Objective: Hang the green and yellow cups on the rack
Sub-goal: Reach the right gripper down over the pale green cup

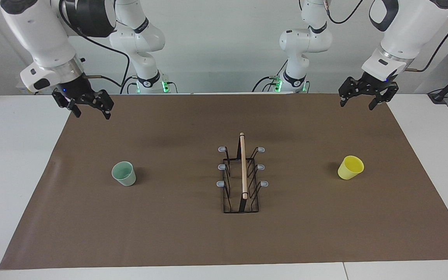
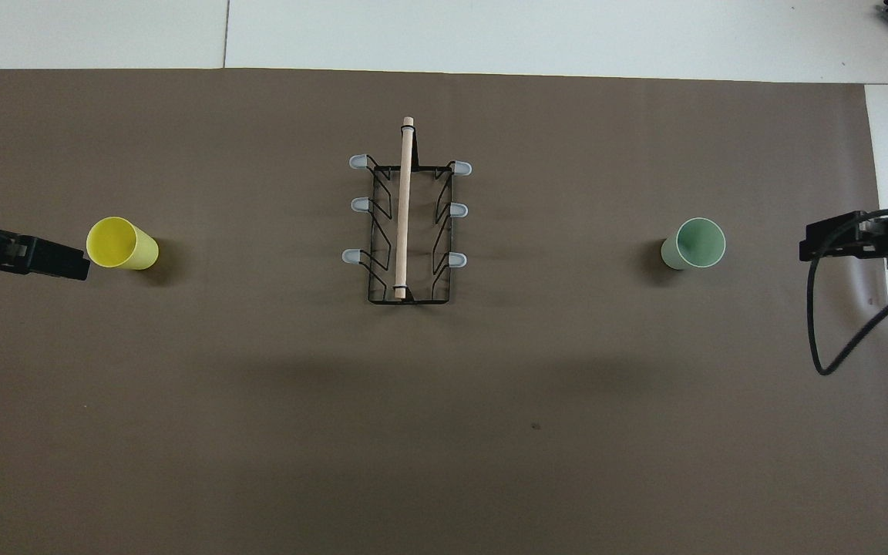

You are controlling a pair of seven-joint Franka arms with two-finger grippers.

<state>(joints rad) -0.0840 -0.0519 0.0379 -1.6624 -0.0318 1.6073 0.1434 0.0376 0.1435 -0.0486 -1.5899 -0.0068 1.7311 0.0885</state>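
The rack (image 1: 242, 175) stands mid-counter on the brown mat (image 1: 169, 233) with all six grey-tipped pegs bare, and the two cups sit upright and well apart from it, the green cup (image 1: 123, 173) toward the right arm's end and the yellow cup (image 1: 350, 167) toward the left arm's end, so each arm likely has its own cup to fetch. The right end effector (image 1: 90, 105) hangs in the air with its fingers spread wide over the mat's right edge. The left end effector (image 1: 362, 96) hangs over the mat's left side, equally spread, neither touching a cup.
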